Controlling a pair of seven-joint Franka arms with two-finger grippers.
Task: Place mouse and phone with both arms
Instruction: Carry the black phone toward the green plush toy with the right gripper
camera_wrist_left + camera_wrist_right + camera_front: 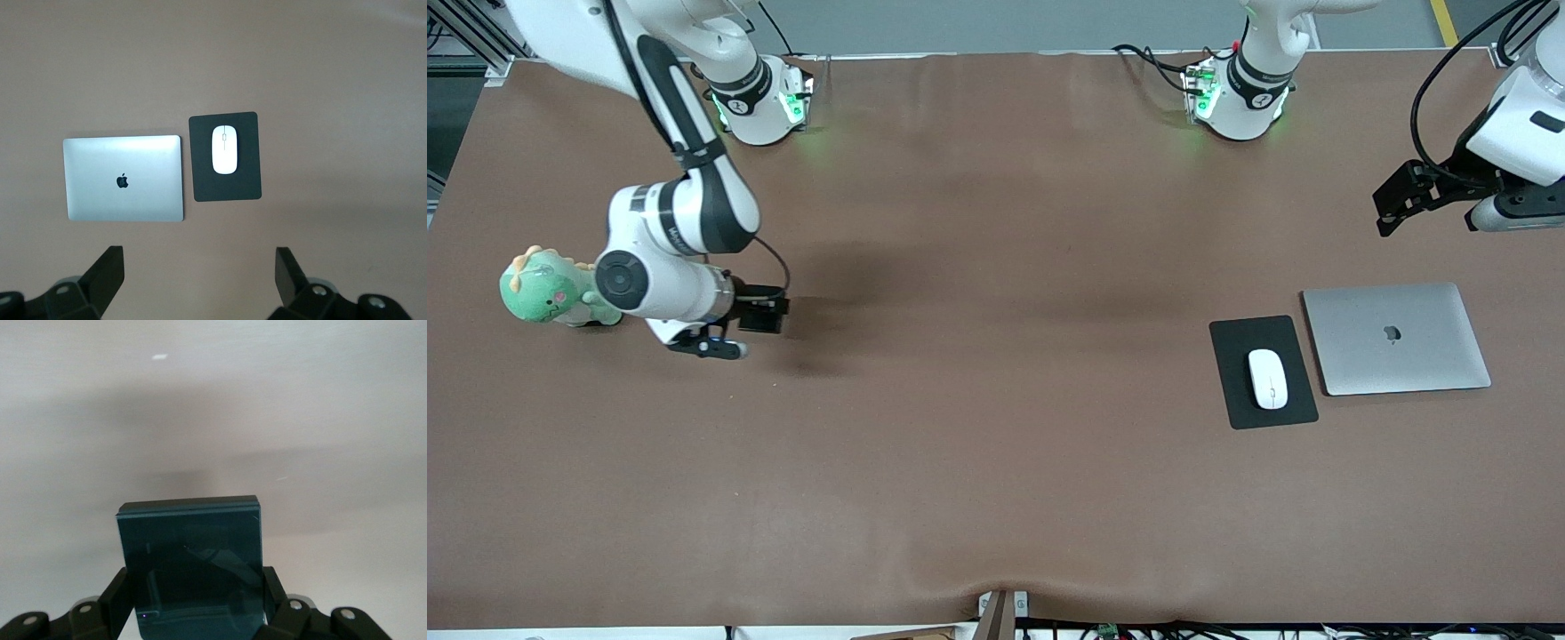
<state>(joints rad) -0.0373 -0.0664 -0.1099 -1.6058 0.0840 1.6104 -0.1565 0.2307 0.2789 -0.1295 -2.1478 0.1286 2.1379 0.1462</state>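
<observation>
From the front camera, a smooth brown desk (996, 462) carries a flat black mouse pad (1238, 400), the landmark here. The glossy white oval mouse (1267, 379) lies on the pad. A closed matte silver laptop (1394, 338) sits just beside the pad, toward the left arm's end of the desk. The left hand (1392, 203) waits in the air, released, nearer that end than the pad. Well apart from the pad, toward the right arm's end, the right hand (760, 313) grips the black slab phone (763, 317) above the desk, near a green plush toy (547, 289).

The left wrist view looks down on mouse (224, 149), pad (227, 187) and laptop (123, 178) between spread black fingers (107, 270).

The right wrist view shows the phone (190, 567), glassy and rounded at its corners, clamped between two fingers (113, 597).
</observation>
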